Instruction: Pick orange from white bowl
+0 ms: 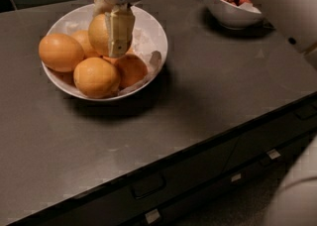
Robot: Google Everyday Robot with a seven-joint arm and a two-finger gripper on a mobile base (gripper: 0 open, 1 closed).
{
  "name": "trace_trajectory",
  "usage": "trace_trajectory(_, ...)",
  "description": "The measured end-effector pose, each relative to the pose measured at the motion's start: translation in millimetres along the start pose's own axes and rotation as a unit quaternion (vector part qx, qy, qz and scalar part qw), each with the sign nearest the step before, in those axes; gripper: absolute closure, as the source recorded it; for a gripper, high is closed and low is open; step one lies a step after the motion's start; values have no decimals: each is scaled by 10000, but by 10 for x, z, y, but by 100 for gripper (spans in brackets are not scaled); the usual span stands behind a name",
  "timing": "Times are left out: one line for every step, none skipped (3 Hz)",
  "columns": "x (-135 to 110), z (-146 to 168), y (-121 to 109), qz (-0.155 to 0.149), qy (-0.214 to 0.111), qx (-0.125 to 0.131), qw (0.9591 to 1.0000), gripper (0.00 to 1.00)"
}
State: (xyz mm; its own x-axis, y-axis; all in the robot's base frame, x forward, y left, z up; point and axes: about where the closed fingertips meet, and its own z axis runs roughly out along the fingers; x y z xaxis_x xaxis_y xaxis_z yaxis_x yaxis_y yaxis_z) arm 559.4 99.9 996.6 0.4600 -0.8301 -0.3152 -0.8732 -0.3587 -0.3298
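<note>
Orange [99, 34] clamped in claw [109, 32], at white bowl [147, 24].
Claw fingers closed front and back of orange, above other fruits [96, 77]; bowl toward desk's [208, 101] far left corner, smaller bowl [225, 16] far right.

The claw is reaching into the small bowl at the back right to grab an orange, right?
Wrong bowl. In the camera view the gripper is closed on the orange in the wide white bowl at the left; the smaller bowl sits apart.
</note>
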Motion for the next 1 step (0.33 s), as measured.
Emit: trace_trajectory(-123, -289, 42, 78, 253, 536, 9982, 100)
